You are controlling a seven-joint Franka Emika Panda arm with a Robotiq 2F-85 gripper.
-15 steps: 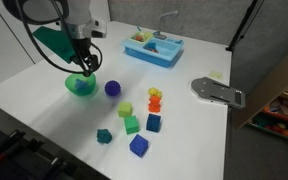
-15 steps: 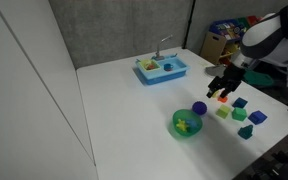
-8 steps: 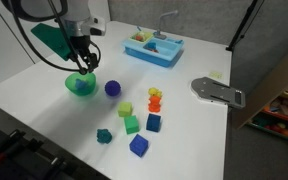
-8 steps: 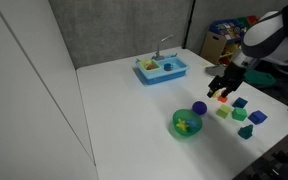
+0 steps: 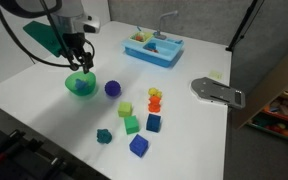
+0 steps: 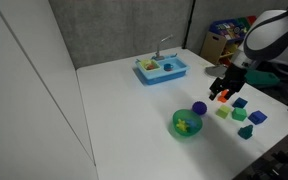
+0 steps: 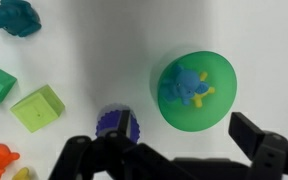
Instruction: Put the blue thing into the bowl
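The tool (image 5: 81,63) is hovering over the bowl (image 5: 81,86), which is sitting on the left part of the table (image 5: 44,105) in an exterior view. In the wrist view the tool's fingers (image 7: 254,138) are standing wide apart and gripping nothing. The blue thing (image 7: 187,87) is lying inside the bowl, near its middle, with bits of yellow showing against it; they are parts of a star-shaped toy. The purple ball (image 5: 112,88) is resting just right of the bowl, not touching it. Farther right and nearer, a loose group of blocks is lying, among them a dark-blue cube (image 5: 138,146) and a teal block (image 5: 104,136). The blue toy sink (image 5: 154,48) is standing at the far side of the table.
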